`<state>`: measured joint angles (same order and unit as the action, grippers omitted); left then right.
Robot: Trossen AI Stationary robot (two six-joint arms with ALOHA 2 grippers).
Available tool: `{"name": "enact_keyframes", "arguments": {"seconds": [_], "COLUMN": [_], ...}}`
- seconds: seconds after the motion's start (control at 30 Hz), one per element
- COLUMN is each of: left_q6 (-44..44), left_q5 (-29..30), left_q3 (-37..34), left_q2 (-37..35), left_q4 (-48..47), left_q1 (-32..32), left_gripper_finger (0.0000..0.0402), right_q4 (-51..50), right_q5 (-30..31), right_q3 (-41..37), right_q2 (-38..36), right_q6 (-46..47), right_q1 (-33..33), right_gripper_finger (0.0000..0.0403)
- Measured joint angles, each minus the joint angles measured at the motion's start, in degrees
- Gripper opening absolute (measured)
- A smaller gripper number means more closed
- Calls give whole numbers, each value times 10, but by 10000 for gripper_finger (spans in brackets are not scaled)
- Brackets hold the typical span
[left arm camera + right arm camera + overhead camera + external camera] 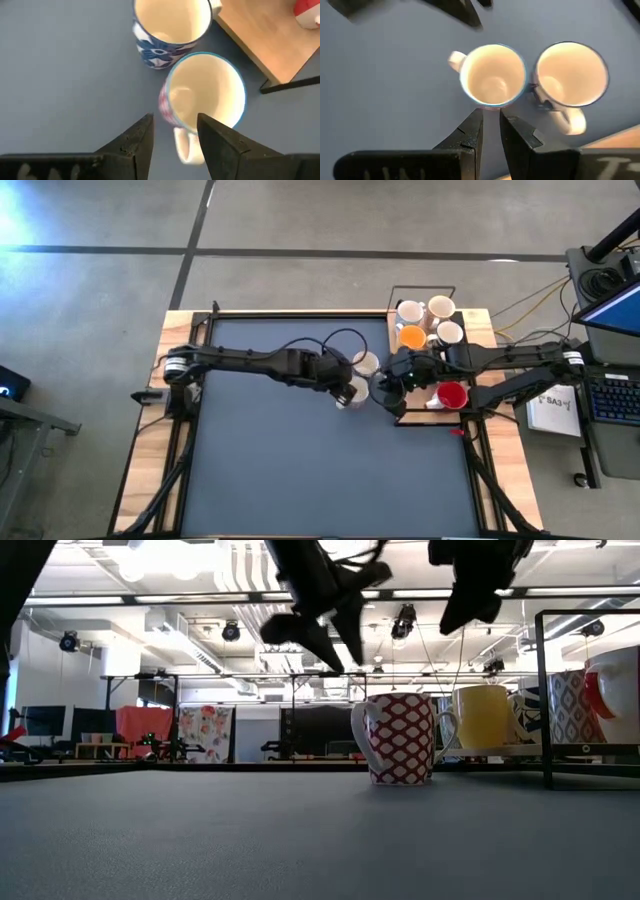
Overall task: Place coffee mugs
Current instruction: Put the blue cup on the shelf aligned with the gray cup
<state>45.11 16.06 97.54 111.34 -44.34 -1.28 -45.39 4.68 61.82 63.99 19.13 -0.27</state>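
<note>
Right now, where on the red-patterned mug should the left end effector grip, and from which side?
The handle, from straight above. The red-patterned mug stands upright, and its handle juts out sideways, away from the blue-patterned mug close beside it, so that side is free. The left end effector hangs over it, open, a finger either side of the handle.

Grey concrete floor [300,220], ceiling lights [150,560] — distant desks [95,748]
</note>
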Motion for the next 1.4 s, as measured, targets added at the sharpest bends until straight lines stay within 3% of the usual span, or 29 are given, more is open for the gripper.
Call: {"name": "enact_keyframes", "arguments": {"seconds": [0.2, 0.5, 0.7, 1.17, 1.4], "left_q6": [-40, -94, -100, -114, -119], "left_q5": [44, 56, 101, 121, 136], "left_q3": [0, -1, -1, -3, -8], "left_q2": [-40, -87, -117, -160, -166], "left_q4": [-80, -165, -225, -310, -316], "left_q1": [-1, 0, 1, 1, 1], "left_gripper_finger": [133, 133, 132, 132, 132], "right_q4": [8, 9, 9, -30, -31], "right_q5": [3, -1, 28, 25, 31], "right_q3": [-8, -4, 8, 46, 35], "right_q2": [28, 140, 192, 175, 191], "right_q6": [-41, -216, -237, -224, -331], "right_q1": [-49, -81, -85, -77, -84], "right_gripper_finger": [54, 54, 54, 54, 54]}}
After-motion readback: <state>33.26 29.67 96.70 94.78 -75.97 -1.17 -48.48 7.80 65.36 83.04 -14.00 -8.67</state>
